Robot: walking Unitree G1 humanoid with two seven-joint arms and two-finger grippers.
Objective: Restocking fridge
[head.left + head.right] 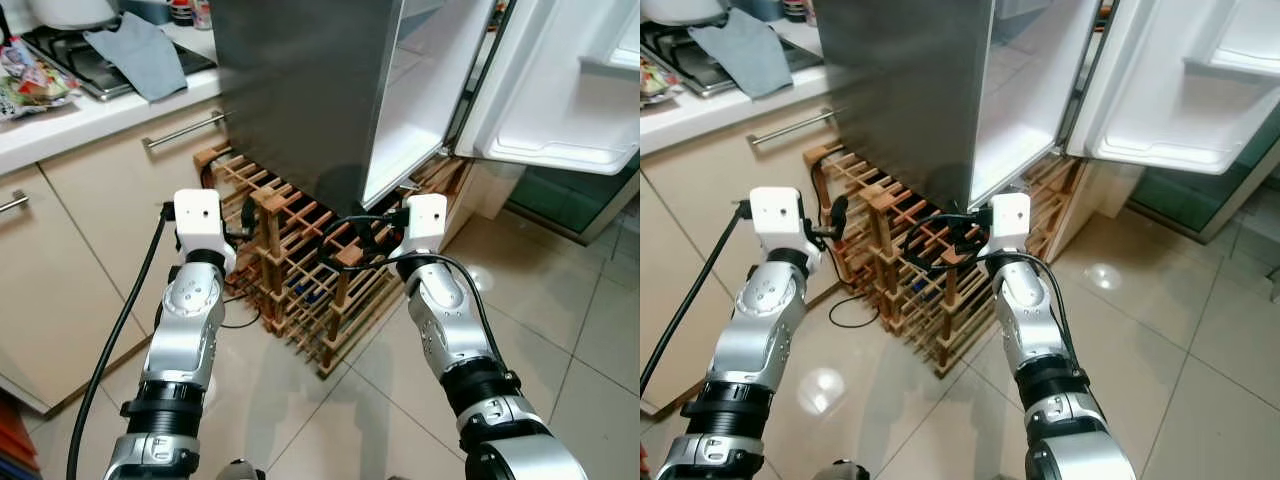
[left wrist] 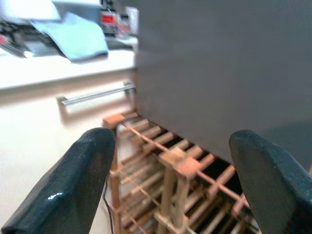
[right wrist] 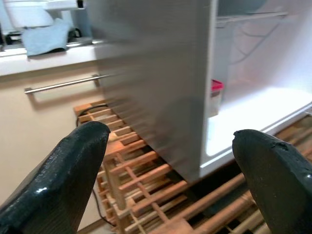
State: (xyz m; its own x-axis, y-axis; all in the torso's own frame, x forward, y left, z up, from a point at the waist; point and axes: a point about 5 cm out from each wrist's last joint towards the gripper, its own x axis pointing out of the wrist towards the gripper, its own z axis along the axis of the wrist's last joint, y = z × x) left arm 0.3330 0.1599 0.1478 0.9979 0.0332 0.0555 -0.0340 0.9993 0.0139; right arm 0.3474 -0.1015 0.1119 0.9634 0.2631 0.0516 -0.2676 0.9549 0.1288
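Both silver arms reach forward at about the same height, over a tiled floor [image 1: 580, 330]. The left gripper [image 2: 170, 180] has its two black fingers spread wide apart and holds nothing. The right gripper [image 3: 170, 180] is likewise wide open and empty.

Straight ahead of both grippers stands the fridge [image 1: 300, 90], a grey steel box raised on a wooden wine rack [image 1: 300, 270] that sits on the floor just below and beyond the fingers. The left gripper faces the fridge's plain grey side. The right gripper faces the front corner, where the fridge door [image 1: 560, 90] is swung open, away beyond and to the right of the right gripper. The white inside is lit, and in the right wrist view a small container with a red lid [image 3: 216, 92] stands on the bottom shelf, ahead of the right gripper, near the inner wall.

To the left of the left gripper and higher up is a pale tabletop [image 1: 90, 115] over cream cupboards with metal handles. A blue-grey cloth [image 1: 140, 55] lies across a hob there.

A black cable [image 1: 120, 330] hangs beside the left arm.
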